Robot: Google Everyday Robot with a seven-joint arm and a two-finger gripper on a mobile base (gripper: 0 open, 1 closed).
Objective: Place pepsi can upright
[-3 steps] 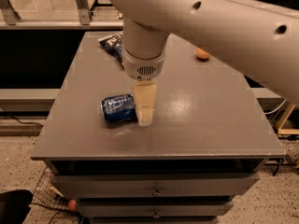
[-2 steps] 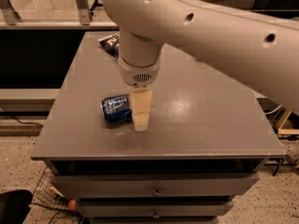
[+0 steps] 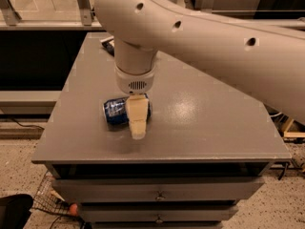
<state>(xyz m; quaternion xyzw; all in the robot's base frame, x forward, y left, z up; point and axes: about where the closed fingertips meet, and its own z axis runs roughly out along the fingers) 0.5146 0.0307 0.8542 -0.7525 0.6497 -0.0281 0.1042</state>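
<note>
The pepsi can (image 3: pixel 115 111) is dark blue with white markings. It lies on its side on the grey table (image 3: pixel 209 123), near the front left. My gripper (image 3: pixel 137 127) hangs from the white wrist straight down over the can's right end and covers part of that end from view. Its cream tip reaches down in front of the can, close to the tabletop. The big white arm crosses the upper right of the view and hides the back of the table.
A crinkled blue chip bag (image 3: pixel 107 45) peeks out behind the arm at the table's back left. Drawers (image 3: pixel 157 193) run below the tabletop. A wire basket (image 3: pixel 47 199) sits on the floor at lower left. The table's front edge is just below the gripper.
The arm has swung left and the gripper has shifted left with it, from beside the can's right end to over it. The can has not moved.
</note>
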